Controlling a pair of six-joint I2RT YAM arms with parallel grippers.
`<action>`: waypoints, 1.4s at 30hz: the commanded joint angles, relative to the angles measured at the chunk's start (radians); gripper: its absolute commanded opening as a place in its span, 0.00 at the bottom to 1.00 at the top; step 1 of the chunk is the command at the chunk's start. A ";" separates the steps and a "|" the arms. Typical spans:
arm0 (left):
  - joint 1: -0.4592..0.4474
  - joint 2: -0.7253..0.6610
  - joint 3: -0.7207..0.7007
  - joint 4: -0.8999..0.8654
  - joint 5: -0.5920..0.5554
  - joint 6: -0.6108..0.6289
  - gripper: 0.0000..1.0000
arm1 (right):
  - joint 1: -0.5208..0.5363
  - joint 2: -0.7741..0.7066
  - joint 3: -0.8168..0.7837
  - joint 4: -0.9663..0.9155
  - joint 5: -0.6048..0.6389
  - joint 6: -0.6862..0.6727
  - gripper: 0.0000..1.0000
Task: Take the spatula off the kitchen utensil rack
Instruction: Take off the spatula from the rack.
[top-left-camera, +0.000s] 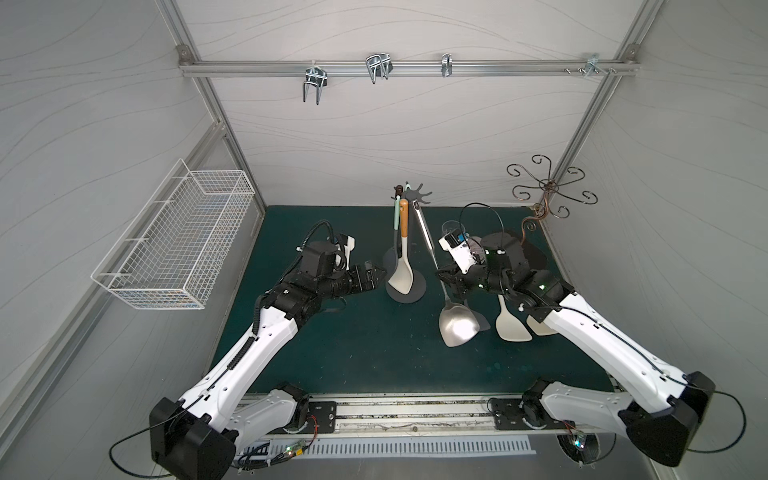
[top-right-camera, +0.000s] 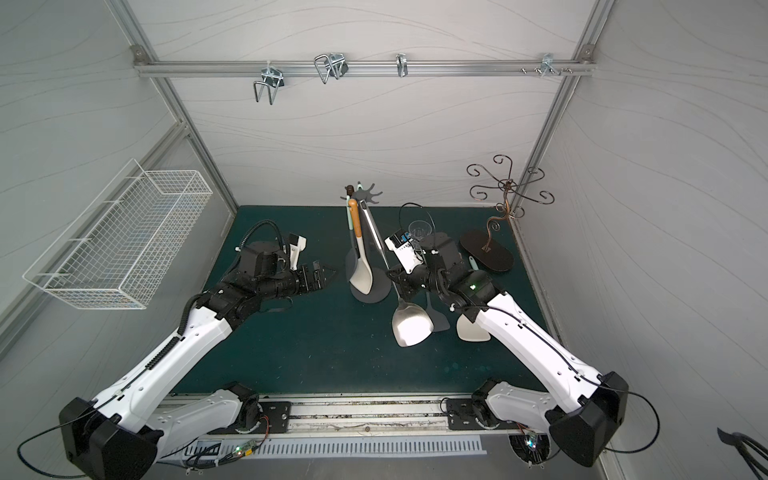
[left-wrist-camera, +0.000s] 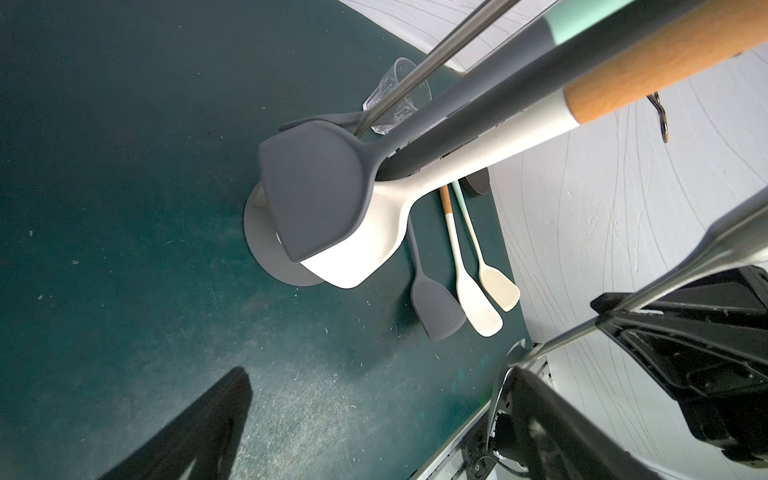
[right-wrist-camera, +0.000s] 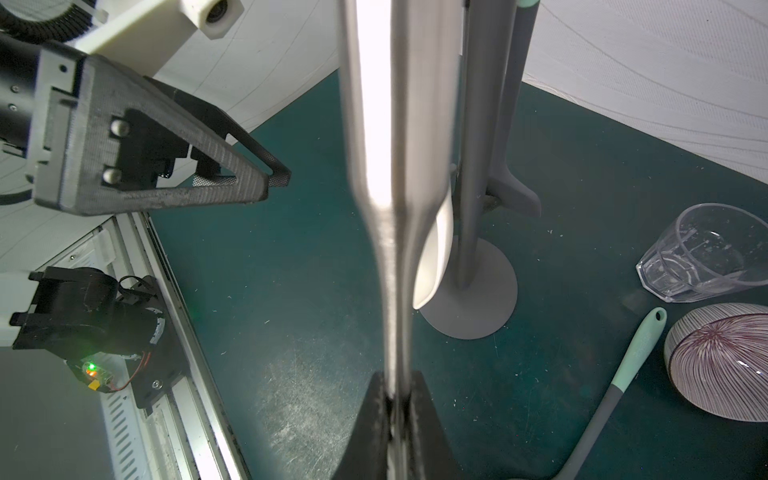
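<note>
1. Green tabletop (top-left-camera: 332, 353) lay between white walls, with the kitchen utensil rack (top-left-camera: 417, 289) standing near its back edge.
2. My right gripper (top-left-camera: 444, 275) was clenched on the thin neck of the steel spatula (top-left-camera: 456, 326).
3. That spatula leaned tilted, handle end up by the rack's crown, blade low over the tabletop. I could not tell whether it hung on a prong.
4. My left gripper (top-left-camera: 380, 274) stood released, just beside the white spatula (top-left-camera: 401, 272) hanging on the rack.
</note>
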 joint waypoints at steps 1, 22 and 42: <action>-0.011 0.001 0.047 0.026 -0.016 0.015 1.00 | -0.005 -0.067 -0.009 0.069 -0.028 0.005 0.00; -0.080 -0.043 0.049 0.025 -0.049 -0.001 1.00 | -0.070 -0.168 -0.080 0.128 -0.107 0.105 0.00; -0.288 -0.014 0.110 -0.016 -0.226 0.042 1.00 | -0.322 -0.188 -0.057 -0.017 -0.276 0.228 0.00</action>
